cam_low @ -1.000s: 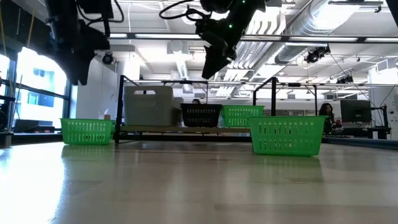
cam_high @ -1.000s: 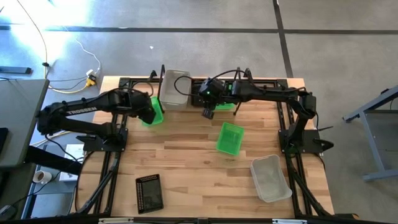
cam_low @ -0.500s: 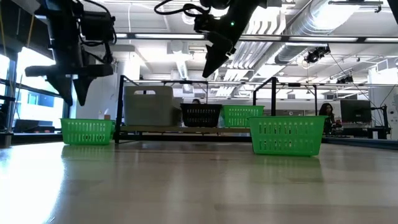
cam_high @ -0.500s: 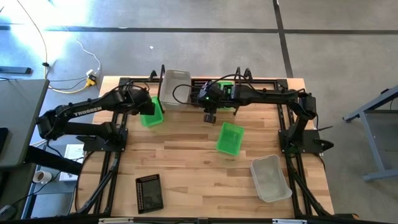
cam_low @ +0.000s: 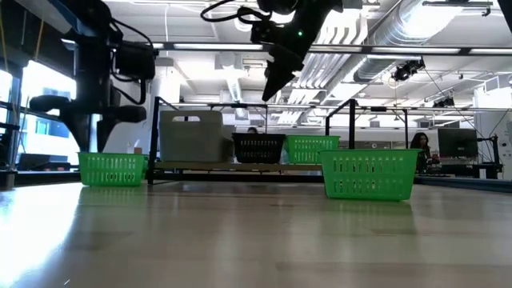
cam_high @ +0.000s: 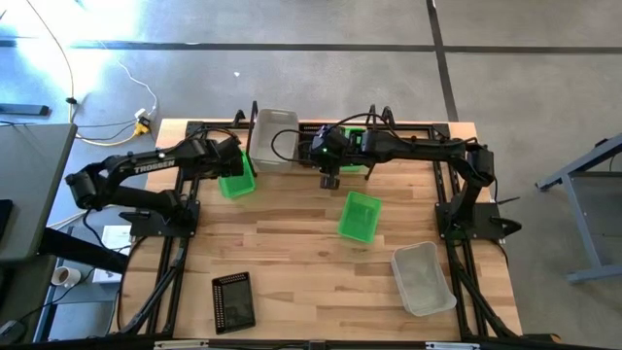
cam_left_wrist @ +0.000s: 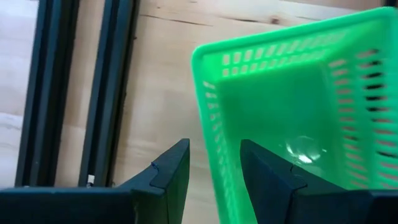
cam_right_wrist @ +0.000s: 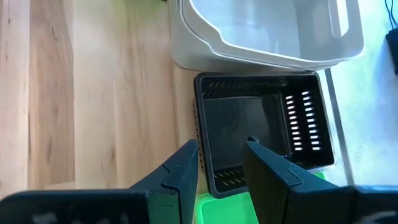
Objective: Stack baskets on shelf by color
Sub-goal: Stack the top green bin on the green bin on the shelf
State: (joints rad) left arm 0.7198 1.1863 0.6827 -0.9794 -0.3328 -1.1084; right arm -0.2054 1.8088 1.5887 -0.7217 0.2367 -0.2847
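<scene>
A green basket (cam_high: 236, 182) rests on its base at the table's far left. My left gripper (cam_left_wrist: 214, 149) hangs open just above it. One finger is over the inside, the other over the table outside, and the basket's side wall (cam_left_wrist: 211, 124) lies below the gap. On the shelf (cam_low: 240, 166) at the far edge stand a whitish basket (cam_high: 272, 138), a black basket (cam_right_wrist: 261, 130) and another green basket (cam_low: 312, 148). My right gripper (cam_right_wrist: 221, 146) is open, high above the black basket's near end.
Loose on the table are a green basket (cam_high: 360, 216) in the middle, a whitish basket (cam_high: 423, 279) at the near right and a black basket (cam_high: 233, 301) at the near left. Black frame rails (cam_left_wrist: 74, 93) run along the table's left side beside my left gripper.
My left gripper has come down toward the green basket at the far left, rolling its wrist on the way, and now stands just over the basket's wall. My right gripper has rolled a little in place above the shelf. No basket has moved.
</scene>
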